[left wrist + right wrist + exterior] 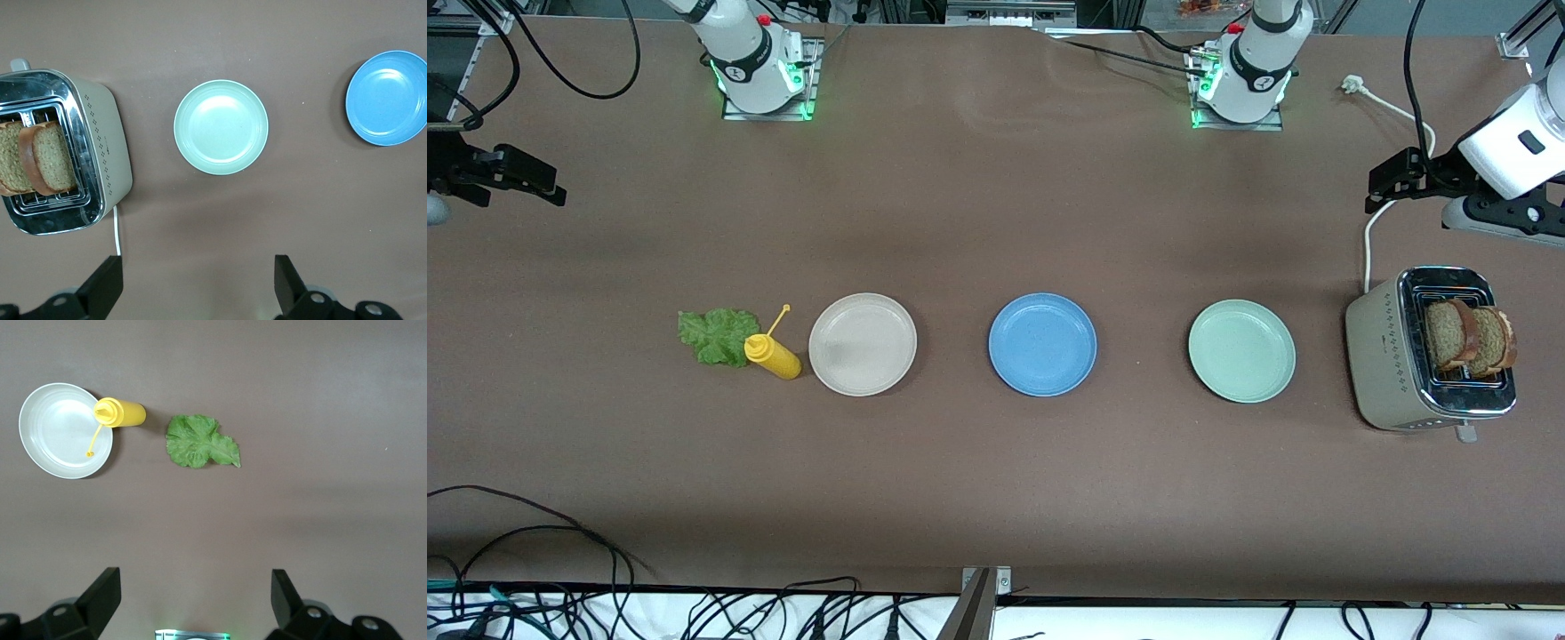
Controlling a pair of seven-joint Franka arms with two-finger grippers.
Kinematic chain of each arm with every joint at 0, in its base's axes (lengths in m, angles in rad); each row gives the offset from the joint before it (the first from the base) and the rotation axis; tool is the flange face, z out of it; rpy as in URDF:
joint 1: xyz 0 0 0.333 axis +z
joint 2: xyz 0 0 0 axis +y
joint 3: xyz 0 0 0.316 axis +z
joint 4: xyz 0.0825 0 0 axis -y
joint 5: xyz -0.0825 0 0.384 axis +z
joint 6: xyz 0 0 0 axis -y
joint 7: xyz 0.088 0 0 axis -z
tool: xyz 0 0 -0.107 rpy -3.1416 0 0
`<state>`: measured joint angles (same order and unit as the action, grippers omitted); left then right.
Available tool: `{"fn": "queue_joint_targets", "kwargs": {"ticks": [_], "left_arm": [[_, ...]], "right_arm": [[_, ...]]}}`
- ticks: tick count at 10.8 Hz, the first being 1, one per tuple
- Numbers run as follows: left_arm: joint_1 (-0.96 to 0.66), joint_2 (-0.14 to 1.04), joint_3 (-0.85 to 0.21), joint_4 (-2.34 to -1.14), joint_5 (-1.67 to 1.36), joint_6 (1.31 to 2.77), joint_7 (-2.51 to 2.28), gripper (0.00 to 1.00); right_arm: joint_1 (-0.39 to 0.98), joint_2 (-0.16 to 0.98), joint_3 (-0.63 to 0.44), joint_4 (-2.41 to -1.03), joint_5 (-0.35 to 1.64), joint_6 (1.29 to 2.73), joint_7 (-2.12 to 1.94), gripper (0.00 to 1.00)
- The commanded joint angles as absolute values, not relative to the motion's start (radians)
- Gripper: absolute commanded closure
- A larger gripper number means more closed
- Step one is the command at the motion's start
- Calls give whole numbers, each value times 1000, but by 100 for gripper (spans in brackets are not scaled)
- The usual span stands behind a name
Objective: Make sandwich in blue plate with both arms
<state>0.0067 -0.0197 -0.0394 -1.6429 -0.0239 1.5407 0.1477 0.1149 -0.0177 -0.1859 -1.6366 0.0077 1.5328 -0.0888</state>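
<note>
The blue plate lies bare at the middle of the table. Two brown toast slices stand upright in a beige toaster at the left arm's end. A green lettuce leaf lies flat on the table toward the right arm's end. My left gripper hangs open and empty over bare table near the toaster's cord. My right gripper hangs open and empty over the right arm's end of the table.
A yellow squeeze bottle lies between the lettuce and a beige plate. A mint-green plate sits between the blue plate and the toaster. The toaster's white cord runs toward the left arm's base.
</note>
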Motion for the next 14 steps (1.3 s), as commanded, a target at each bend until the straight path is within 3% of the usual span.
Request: {"fn": "queue_joint_targets", "kwargs": {"ticks": [1,14], "left_arm": [[3,-25,-35,-1634,0,1537,158,0],[3,-25,-35,-1634,-2,1537,158,0]], "right_arm": [[115,-11,-189,-1611,-6,1509,-101,0],[115,-14,-193,-1611,-6,1493,-103,0]]}}
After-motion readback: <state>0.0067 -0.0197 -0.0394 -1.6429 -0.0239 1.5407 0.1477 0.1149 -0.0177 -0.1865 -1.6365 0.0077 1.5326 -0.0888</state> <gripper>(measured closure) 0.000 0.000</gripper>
